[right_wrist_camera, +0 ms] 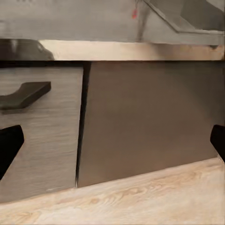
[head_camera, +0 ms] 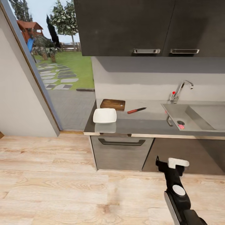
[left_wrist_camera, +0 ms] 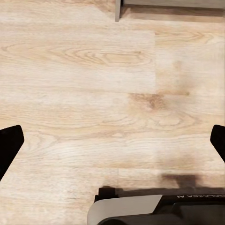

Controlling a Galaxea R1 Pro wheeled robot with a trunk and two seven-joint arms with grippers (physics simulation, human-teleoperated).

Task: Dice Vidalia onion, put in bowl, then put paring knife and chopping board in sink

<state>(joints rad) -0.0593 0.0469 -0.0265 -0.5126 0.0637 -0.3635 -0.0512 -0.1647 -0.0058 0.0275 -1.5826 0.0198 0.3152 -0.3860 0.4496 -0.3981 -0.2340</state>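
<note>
I am standing back from the long grey countertop (head_camera: 150, 125) with nothing in either gripper; my right gripper (right_wrist_camera: 112, 140) is facing the dark cabinet fronts with its fingers spread wide and empty, and my left gripper (left_wrist_camera: 112, 145) is hanging over the pale wooden floor (left_wrist_camera: 93, 93), likewise spread and empty; I judge both are being carried low and clear because the reach has not yet begun. In the head view the small pinkish-red Vidalia onion (head_camera: 181, 126) is lying in the rectangular grey steel sink (head_camera: 200, 112), just beside the round drain at about twelve o'clock from my right arm; the dark brown wooden chopping board (head_camera: 113, 104) is sitting at eleven o'clock, with the shallow white square bowl (head_camera: 104, 115) touching its near edge; the red-handled paring knife (head_camera: 136, 110) is lying just beside the board, between it and the sink.
</note>
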